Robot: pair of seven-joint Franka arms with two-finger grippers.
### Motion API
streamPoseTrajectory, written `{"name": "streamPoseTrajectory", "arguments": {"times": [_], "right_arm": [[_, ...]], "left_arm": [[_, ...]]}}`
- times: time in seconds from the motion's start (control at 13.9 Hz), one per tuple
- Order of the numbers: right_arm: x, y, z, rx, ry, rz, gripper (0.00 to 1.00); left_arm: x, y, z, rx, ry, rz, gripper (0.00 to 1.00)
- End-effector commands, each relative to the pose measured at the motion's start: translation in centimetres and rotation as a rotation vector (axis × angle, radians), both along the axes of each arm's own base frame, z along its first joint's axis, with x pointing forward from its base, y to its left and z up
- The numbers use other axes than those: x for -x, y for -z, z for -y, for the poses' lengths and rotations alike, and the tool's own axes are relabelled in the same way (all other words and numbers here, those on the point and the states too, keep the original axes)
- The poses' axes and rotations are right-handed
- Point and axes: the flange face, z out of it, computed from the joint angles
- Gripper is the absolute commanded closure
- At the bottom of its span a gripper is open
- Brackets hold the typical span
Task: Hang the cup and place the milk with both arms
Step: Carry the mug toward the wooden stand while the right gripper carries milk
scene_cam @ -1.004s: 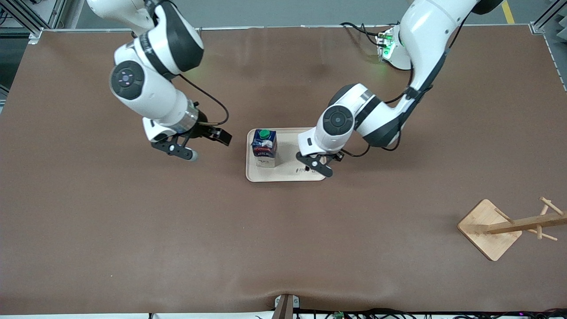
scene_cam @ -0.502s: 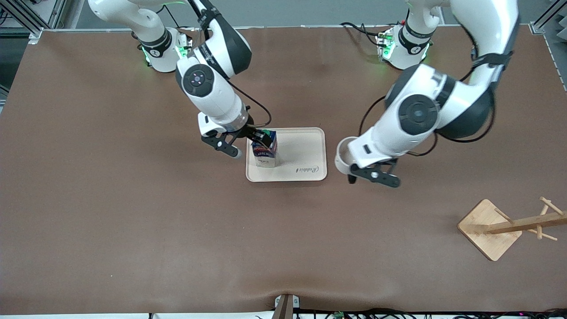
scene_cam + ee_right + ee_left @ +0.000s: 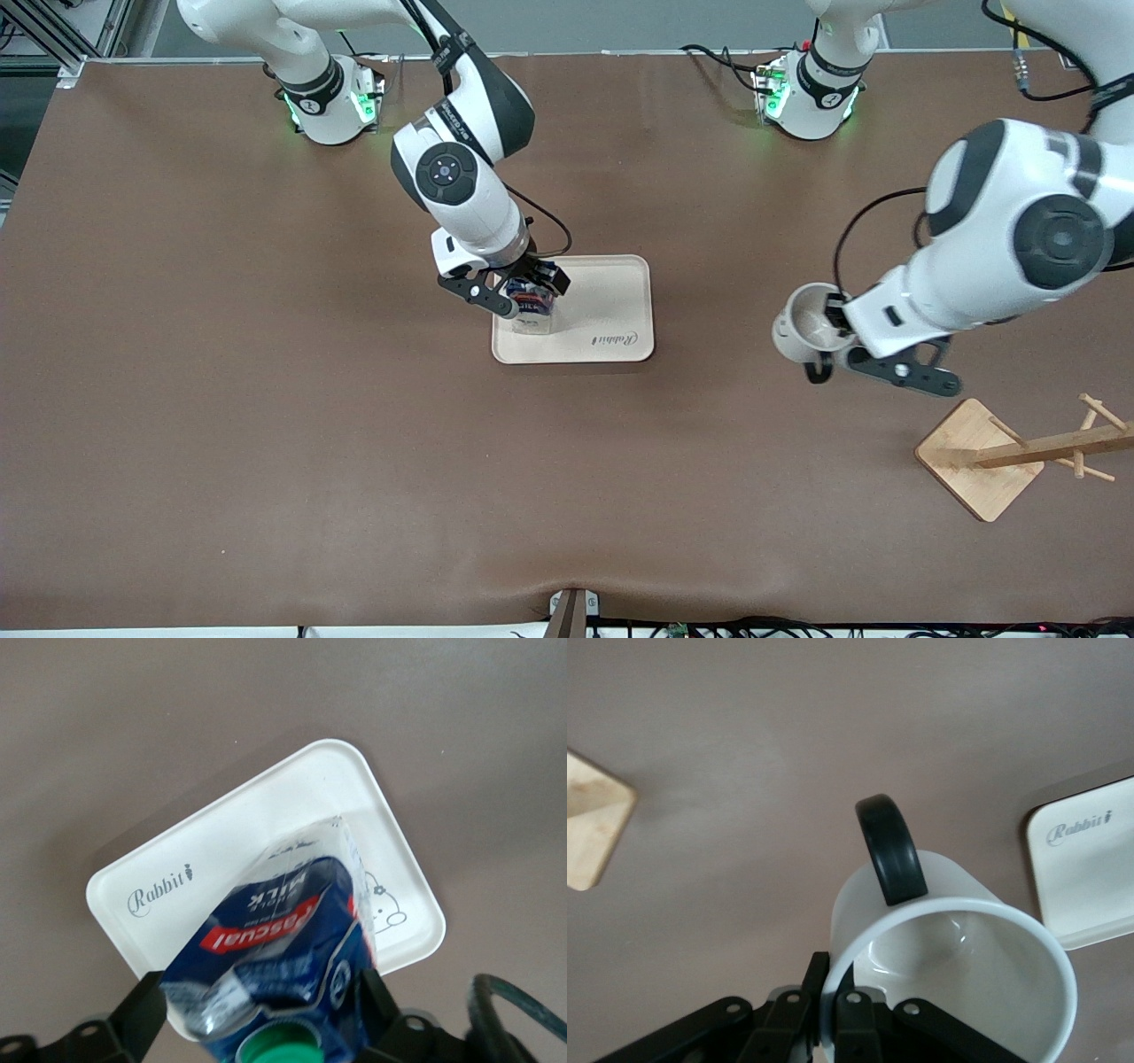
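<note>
The small white mug with the black loop handle (image 3: 804, 335), clamped by its rim in my left gripper (image 3: 873, 361), hangs just short of the wooden peg rack (image 3: 1019, 454), while my right gripper (image 3: 518, 294) straddles the blue milk carton (image 3: 530, 310) on the beige tray (image 3: 611, 310), its grip unconfirmed.

Cup (image 3: 804, 332): small white mug, black loop handle, empty inside. Held in air by left gripper (image 3: 837, 341), rim pinched between closed fingers, handle pointing away from gripper; tilted, mouth facing front camera. Over bare desk (image 3: 266, 443).

Milk (image 3: 530, 306): small dark-blue carton, green round screw cap, red-and-white label, pale lower part. Sits between fingers of right gripper (image 3: 524, 295), one finger on each side, cap nearest gripper. Whether fingers press carton: cannot tell.
</note>
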Motion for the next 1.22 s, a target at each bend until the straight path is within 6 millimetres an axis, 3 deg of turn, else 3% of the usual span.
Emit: {"name": "streamPoseTrajectory", "arguments": {"times": [0.0, 0.14, 0.22, 0.36, 0.5, 0.65, 0.79, 0.93, 1.15], "right_arm": [[-0.1, -0.3, -0.6, 0.029, -0.012, 0.018, 1.0], [-0.6, -0.6, -0.2, 0.028, -0.009, 0.024, 1.0], [-1.4, -2.0, 0.2, 0.013, 0.01, 0.025, 1.0], [-4.7, -7.4, 2.5, 0.029, 0.074, -0.031, 1.0], [-6.0, -9.8, 5.5, 0.071, 0.081, -0.099, 1.0], [-6.9, -10.2, 7.9, 0.085, 0.072, -0.115, 1.0], [-7.4, -10.8, 10.4, 0.13, 0.051, -0.121, 1.0], [-7.8, -10.5, 13.5, 0.27, 0.026, -0.116, 1.0], [-8.0, -10.1, 21.4, 0.351, -0.033, -0.151, 1.0]], "left_arm": [[-0.3, -2.1, -3.0, 0.001, 0.038, 0.004, 1.0], [-0.8, -2.3, -5.9, -0.03, 0.076, 0.013, 1.0], [-0.9, -2.2, -7.3, -0.037, 0.102, 0.01, 1.0], [-1.1, -2.2, -8.6, -0.065, 0.18, 0.012, 1.0], [-1.3, -2.5, -10.7, -0.07, 0.187, 0.016, 1.0], [-1.4, -2.9, -13.7, -0.065, 0.153, 0.017, 1.0], [-1.4, -2.9, -14.8, -0.067, 0.185, 0.014, 1.0], [-1.5, -3.9, -17.1, -0.065, 0.178, 0.033, 1.0], [-1.5, -3.8, -18.1, -0.065, 0.164, 0.032, 1.0]]}}
